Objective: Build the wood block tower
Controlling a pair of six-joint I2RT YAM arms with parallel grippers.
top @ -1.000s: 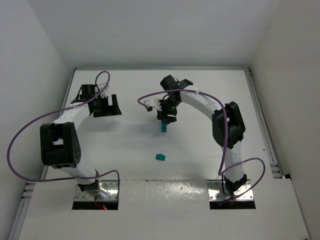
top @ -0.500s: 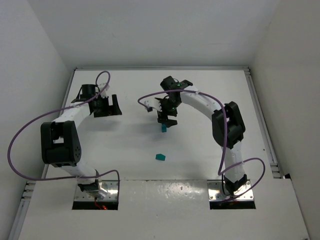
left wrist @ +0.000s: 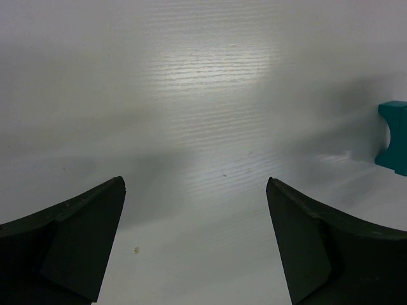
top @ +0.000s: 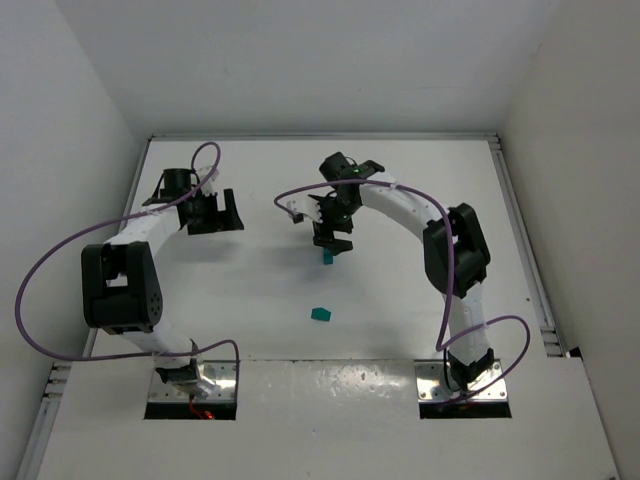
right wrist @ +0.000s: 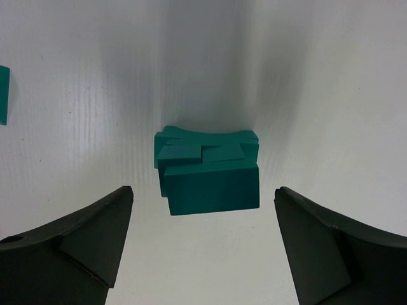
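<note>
The tower [right wrist: 210, 175] is a small stack of teal-green wood blocks, seen from above in the right wrist view, with a bar-shaped block on top. My right gripper [right wrist: 203, 190] hangs over it, open, with both fingers well clear of the stack. In the top view the tower [top: 327, 257] stands mid-table just in front of the right gripper [top: 332, 240]. A loose wood block [top: 320, 314] lies nearer the bases. Another teal block [right wrist: 3, 94] shows at the left edge of the right wrist view. My left gripper [top: 213, 225] is open and empty over bare table at the far left.
A teal block with a curved cut-out [left wrist: 394, 136] shows at the right edge of the left wrist view, well away from the left gripper [left wrist: 196, 184]. White walls close in the table [top: 420, 330] on three sides. Purple cables loop from both arms.
My right gripper's jaws have spread wider and it has stayed in place over the tower, which stands on its own. The left arm has not moved.
</note>
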